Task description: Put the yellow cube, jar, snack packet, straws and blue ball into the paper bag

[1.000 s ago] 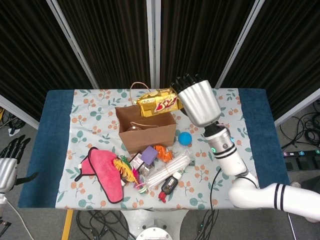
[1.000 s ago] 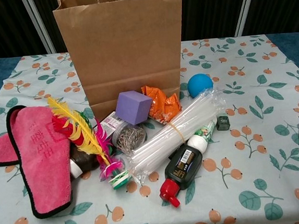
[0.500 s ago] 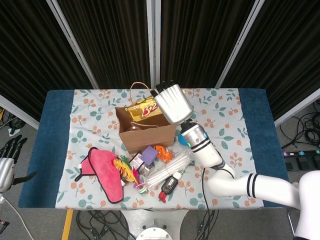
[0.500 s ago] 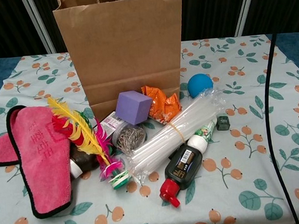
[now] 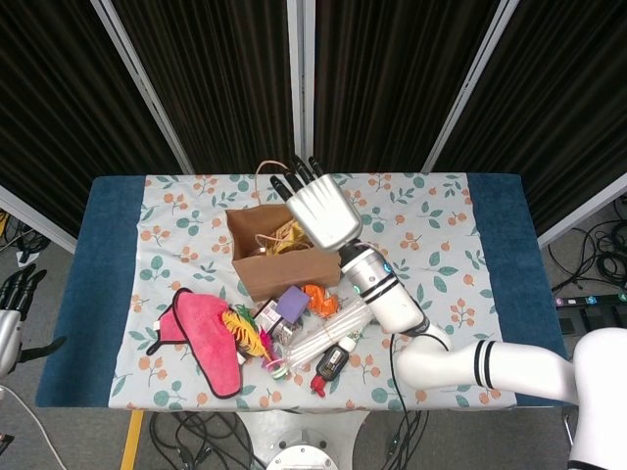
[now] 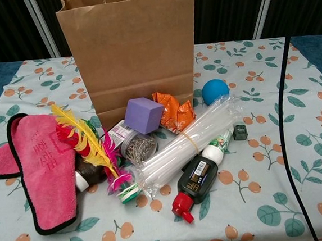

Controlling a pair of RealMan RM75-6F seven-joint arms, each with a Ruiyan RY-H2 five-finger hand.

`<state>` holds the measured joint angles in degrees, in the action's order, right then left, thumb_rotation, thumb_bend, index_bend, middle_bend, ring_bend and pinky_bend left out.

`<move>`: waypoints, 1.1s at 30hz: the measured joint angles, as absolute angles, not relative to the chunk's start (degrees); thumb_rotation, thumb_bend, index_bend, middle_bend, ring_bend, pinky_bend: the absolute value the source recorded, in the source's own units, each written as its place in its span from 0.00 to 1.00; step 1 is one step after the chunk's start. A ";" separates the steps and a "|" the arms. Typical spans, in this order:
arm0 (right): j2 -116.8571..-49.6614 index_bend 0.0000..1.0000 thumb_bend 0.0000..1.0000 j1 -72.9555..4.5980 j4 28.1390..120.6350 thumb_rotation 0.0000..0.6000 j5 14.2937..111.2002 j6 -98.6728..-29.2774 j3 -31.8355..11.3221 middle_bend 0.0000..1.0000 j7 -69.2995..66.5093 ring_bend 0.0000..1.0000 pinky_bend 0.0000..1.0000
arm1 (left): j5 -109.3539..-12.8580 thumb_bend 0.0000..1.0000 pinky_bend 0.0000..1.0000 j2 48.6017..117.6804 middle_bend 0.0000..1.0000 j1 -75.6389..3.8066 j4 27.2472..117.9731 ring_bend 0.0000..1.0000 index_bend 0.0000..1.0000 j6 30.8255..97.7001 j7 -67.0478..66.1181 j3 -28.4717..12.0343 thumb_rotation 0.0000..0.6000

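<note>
Dark pleated curtains back a floral-print tablecloth [image 5: 441,245] in the head view, and I have my right hand [image 5: 321,211] up over the open brown paper bag [image 5: 284,269]. Its fingers look spread, and the yellow-and-red foil snack packet [image 5: 286,235] shows just under it, down inside the bag mouth. The fingers have let go of the packet. My left hand [image 5: 12,299] hangs off the table's left edge, well apart from everything, and I can't make out how its fingers lie.

What's left sits in front of the bag, nearer me than the right hand. A clear plastic bundle of white straws [image 5: 333,328] runs on a diagonal, one end toward the bag's right corner, the other toward the table's front edge. My right hand is much the nearer one, so I'd judge it takes the straws, coming down across that long axis.

Chest view now: no hands in sight, only the bag's front wall [image 6: 133,61]. The straws [image 6: 191,140] slant from upper right to lower left, clear of a purple foam cube [image 6: 143,115] but touching an orange wrapper [image 6: 174,111]. The small blue ball [image 6: 215,91] sits just behind their upper end, right of the bag.
</note>
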<state>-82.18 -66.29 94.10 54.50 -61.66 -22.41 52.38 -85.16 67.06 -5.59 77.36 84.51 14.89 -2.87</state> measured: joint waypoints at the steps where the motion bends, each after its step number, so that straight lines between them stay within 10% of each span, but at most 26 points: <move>1: -82.01 0.21 0.00 -66.32 94.35 1.00 54.75 -62.10 -22.46 0.27 52.27 0.13 0.24 | -85.18 0.09 0.20 67.03 0.14 -5.59 77.39 0.06 0.08 84.50 14.87 -2.87 1.00; 14: -70.20 0.25 0.00 -57.07 107.00 1.00 60.82 -71.63 -22.54 0.32 46.18 0.19 0.29 | -86.04 0.10 0.20 67.09 0.14 -6.20 78.22 0.06 0.08 83.99 13.69 -2.63 1.00; 25: -62.45 0.29 0.00 -43.97 114.03 1.00 76.16 -67.91 -4.07 0.34 35.79 0.21 0.32 | -86.13 0.10 0.20 67.51 0.14 -6.06 79.10 0.06 0.08 84.11 11.77 -2.33 1.00; 33: -66.78 0.28 0.00 -43.65 109.72 1.00 79.43 -57.64 0.68 0.29 35.12 0.13 0.25 | -86.22 0.10 0.20 67.51 0.14 -5.32 79.39 0.06 0.08 85.32 11.09 -2.19 1.00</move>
<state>-66.78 -43.65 109.72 79.43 -57.64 0.68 35.12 -86.22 67.51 -5.32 79.39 85.32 11.09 -2.19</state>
